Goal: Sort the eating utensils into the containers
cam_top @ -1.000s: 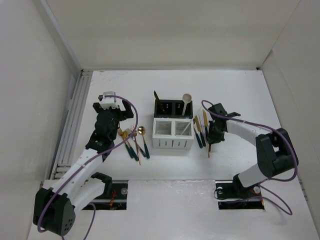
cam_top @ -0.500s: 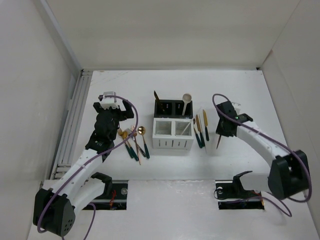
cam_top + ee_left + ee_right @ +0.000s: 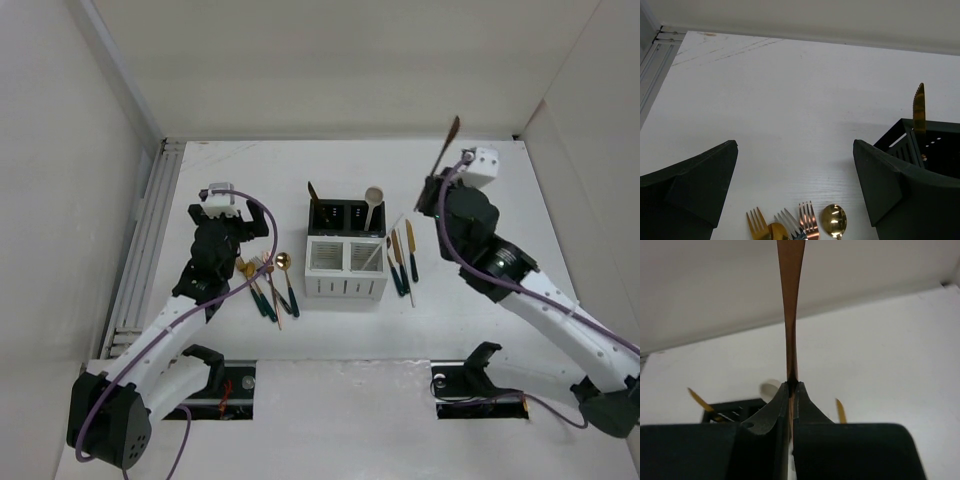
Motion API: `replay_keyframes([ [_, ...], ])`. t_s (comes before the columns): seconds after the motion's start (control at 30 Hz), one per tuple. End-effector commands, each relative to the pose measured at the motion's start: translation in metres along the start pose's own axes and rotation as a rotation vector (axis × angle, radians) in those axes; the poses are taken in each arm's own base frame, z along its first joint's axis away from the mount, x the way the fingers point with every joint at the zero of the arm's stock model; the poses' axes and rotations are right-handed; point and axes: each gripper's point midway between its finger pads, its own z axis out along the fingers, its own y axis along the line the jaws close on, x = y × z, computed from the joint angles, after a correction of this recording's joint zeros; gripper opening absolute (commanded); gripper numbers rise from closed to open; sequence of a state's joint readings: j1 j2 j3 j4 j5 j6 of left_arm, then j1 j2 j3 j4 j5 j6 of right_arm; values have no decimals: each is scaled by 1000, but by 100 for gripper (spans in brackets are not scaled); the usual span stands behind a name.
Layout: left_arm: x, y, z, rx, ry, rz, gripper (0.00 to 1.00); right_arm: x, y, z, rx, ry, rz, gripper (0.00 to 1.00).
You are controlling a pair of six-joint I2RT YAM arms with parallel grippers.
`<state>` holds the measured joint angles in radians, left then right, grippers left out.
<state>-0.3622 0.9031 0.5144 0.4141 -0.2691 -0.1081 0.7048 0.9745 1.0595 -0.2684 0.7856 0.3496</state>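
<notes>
The right gripper [image 3: 438, 182] pinches a slim copper utensil [image 3: 451, 140] upright, its long axis tilted away from the containers [image 3: 345, 286] to its left. The left gripper [image 3: 794, 150] gapes wide near loose forks [image 3: 809, 221].

White table [image 3: 250, 165] bears four bins [image 3: 346, 268], utensils [image 3: 283, 262] lying either side.

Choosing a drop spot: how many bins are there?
4: left black bin and right black bin at the back, left white bin and right white bin in front.
</notes>
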Motion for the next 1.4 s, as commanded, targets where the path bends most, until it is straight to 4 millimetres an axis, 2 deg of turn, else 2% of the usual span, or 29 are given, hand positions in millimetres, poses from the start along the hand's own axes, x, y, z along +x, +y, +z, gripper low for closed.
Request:
replay_keyframes([
  [0.0, -22, -4, 3, 14, -61, -10, 100, -32, 76, 20, -184, -151, -54, 0],
  [0.03, -22, -4, 3, 14, -61, -10, 100, -32, 107, 19, -293, -169, -49, 0],
  [0.1, -19, -4, 2, 12, -51, -7, 100, -21, 139, 26, -392, -176, -85, 0],
  [0.13, -19, -3, 2, 12, -50, 2, 100, -5, 152, 36, -422, -165, -115, 0],
  [0.17, -21, -4, 2, 12, -49, 3, 100, -9, 157, 39, -426, -192, -91, 0],
  [0.27, -21, -2, 2, 3, -50, 3, 100, -32, 158, 37, -410, -263, -30, 0],
  [0.33, -21, -2, 2, 3, -50, 3, 100, -31, 159, 34, -437, -277, -49, 0],
  [0.37, -21, -2, 2, 3, -50, 3, 100, -24, 160, 34, -450, -271, -85, 0],
  [0.43, -13, -1, 4, -1, -30, 9, 100, -9, 173, 28, -554, -251, -136, 0],
  [0.57, -17, -5, 6, 12, -39, -3, 100, 23, 191, 7, -750, -201, -168, 0],
  [0.67, -17, -4, 6, 12, -39, 6, 100, 25, 195, -2, -807, -220, -149, 0],
  [0.7, -19, -5, 6, 13, -49, 3, 100, 39, 197, 4, -805, -200, -161, 0],
  [0.77, -19, -5, 6, 13, -49, 3, 100, 45, 205, 6, -832, -205, -159, 0],
  [0.83, -19, -5, 6, 13, -49, 3, 100, 64, 212, 19, -826, -190, -197, 0],
  [0.9, -19, -5, 6, 13, -49, 3, 100, 71, 222, 26, -838, -186, -211, 0],
  [0.93, -17, -4, 6, 12, -40, 6, 100, 87, 225, 34, -835, -156, -227, 0],
  [1.0, -18, -4, 4, 12, -42, 5, 100, 94, 233, 36, -860, -146, -234, 0],
  [1.07, -17, -3, 2, 12, -42, 5, 100, 111, 233, 43, -848, -125, -245, 0],
  [1.1, -17, -3, 2, 12, -42, 5, 100, 109, 233, 47, -832, -141, -235, 0],
  [1.2, -13, -2, 0, 11, -31, -2, 100, 125, 227, 57, -806, -121, -247, 0],
  [1.37, -10, -4, 0, 18, -20, -11, 100, 132, 225, 60, -797, -129, -243, 0],
])
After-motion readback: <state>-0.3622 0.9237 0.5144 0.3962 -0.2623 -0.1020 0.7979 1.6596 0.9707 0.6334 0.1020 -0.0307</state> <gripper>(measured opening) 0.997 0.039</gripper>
